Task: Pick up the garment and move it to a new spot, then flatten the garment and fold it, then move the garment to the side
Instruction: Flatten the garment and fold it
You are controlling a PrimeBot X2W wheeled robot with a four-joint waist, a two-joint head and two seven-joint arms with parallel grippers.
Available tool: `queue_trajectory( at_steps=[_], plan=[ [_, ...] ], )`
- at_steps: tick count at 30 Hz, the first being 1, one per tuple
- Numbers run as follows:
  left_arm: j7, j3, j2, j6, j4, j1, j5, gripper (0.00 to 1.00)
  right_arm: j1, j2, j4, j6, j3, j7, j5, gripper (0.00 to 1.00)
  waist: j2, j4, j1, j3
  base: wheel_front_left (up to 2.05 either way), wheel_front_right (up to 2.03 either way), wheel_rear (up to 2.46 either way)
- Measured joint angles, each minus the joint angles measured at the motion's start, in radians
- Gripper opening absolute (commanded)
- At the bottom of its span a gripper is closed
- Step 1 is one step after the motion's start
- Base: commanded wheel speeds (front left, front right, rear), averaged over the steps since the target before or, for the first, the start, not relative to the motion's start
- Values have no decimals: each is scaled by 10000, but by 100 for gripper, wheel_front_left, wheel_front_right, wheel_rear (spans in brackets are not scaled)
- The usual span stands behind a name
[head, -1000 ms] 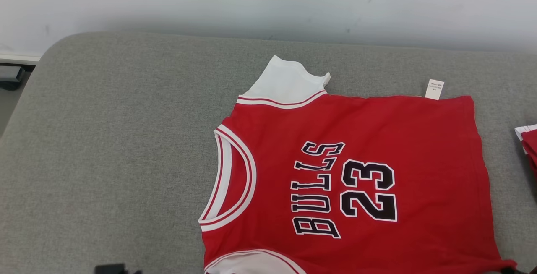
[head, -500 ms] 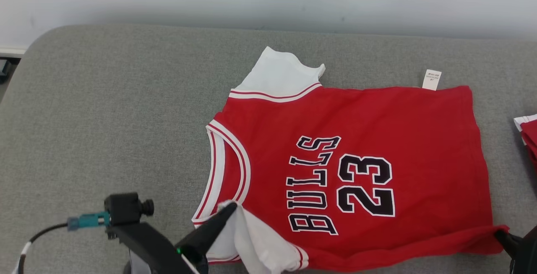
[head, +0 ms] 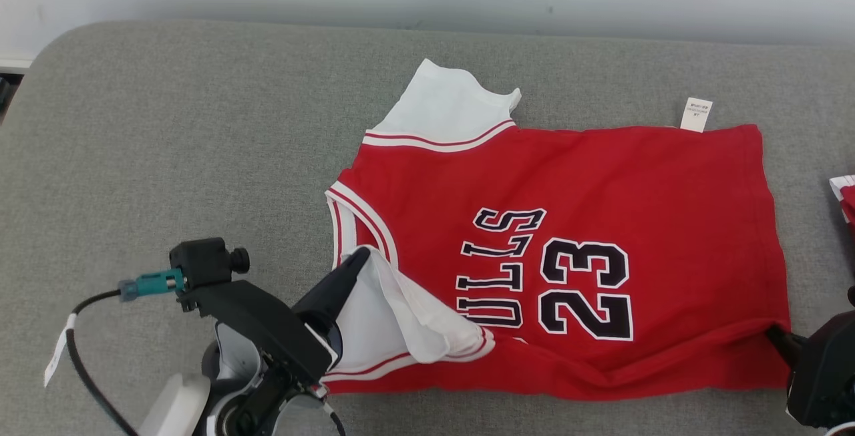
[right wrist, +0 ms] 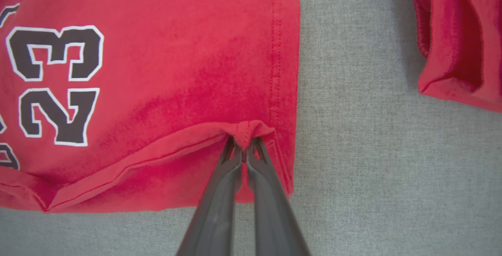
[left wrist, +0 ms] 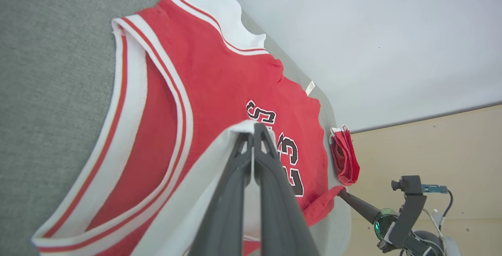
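Garment [head: 601, 175] pinched tight by left gripper [left wrist: 253, 130] at the white edge, by right gripper [right wrist: 244, 146] at the red hem. May slip loose or fold crooked if tugged too hard.

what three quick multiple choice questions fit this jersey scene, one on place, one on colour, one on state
1. Where is the white tag?
A) sticking out of the jersey at its far edge
B) inside the neckline
C) under a gripper

2. What colour is the cloth pinched by the left gripper?
A) black
B) white
C) grey

3. How is the right gripper?
A) open above the cushion
B) shut on nothing
C) shut on the jersey's near hem corner

Answers:
1 A, it pokes out past the far red edge.
2 B, white sleeve cloth sits in its closed grip.
3 C, red hem is bunched in its closed grip.
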Motion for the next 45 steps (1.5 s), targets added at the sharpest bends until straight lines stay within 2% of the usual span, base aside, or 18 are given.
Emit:
queue_trajectory(
  at_steps=[7, 14, 36, 37, 38, 39, 45],
  plan=[
    [-504, 13, -196, -17, 976, -794, 516, 0, -413, 96, 416, 0, -15, -368, -326, 0, 0, -11, 0, 154, 0, 0, 0],
    [-769, -102, -408, -280, 1833, -1523, 754, 0, -749, 313, 757, 0, -138, -633, -692, 0, 0, -33, 0, 287, 0, 0, 0],
    [-1657, -339, -746, -541, 3720, -2688, 1338, 0, -2194, 123, 2268, 2, 562, -2372, -1452, 0, 0, -31, 1, 498, 0, 0, 0],
    [-1732, -357, -756, -541, 3772, -2726, 1425, 21, -2221, 113, 2343, 0, 581, -2428, -1452, 0, 0, -25, 1, 488, 0, 0, 0],
    [-1856, -351, -761, -541, 3816, -2756, 1507, 62, -2239, 111, 2429, 2, 579, -2487, -1455, 19, 0, -19, 1, 477, 0, 0, 0],
    [-1977, -364, -752, -543, 3875, -2814, 1607, 100, -2249, 119, 2493, 0, 558, -2548, -1467, 100, 0, -13, 0, 465, 0, 0, 0],
    [-2194, -548, -780, -709, 4157, -2964, 1781, 100, -2387, 219, 2788, 0, 453, -2938, -1607, 100, 0, -25, 0, 375, 0, 0, 0]
  ],
)
